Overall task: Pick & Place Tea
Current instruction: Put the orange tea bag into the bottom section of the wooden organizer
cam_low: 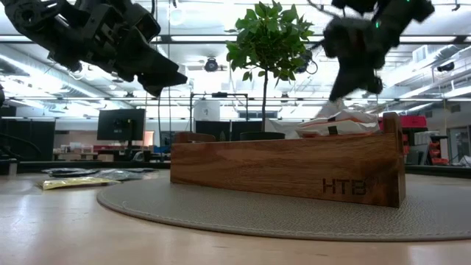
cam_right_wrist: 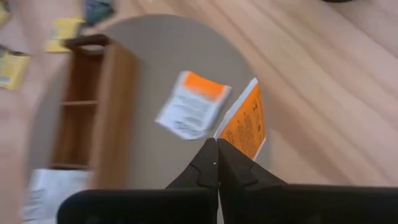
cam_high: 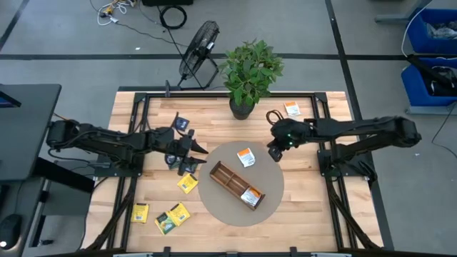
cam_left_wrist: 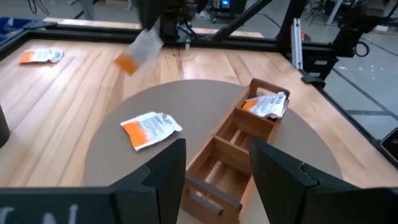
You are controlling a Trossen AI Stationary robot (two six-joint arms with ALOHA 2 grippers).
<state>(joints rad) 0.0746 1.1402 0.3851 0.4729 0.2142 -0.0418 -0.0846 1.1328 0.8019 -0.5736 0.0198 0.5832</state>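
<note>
Right gripper, centre-right of the high view, is pinched tight on an orange-and-white square tea sachet hanging over the edge of the round grey mat. Left gripper, centre-left of that view, hovers w/ fingers apart, holding nothing. Another orange-and-white sachet lies flat on the mat, just beside the long brown wooden divided tray; a third sits in the tray's lower-right compartment. Yellow sachets lie on the wooden tabletop at lower left; one orange-and-white sachet at upper right, near a potted green plant.
</note>
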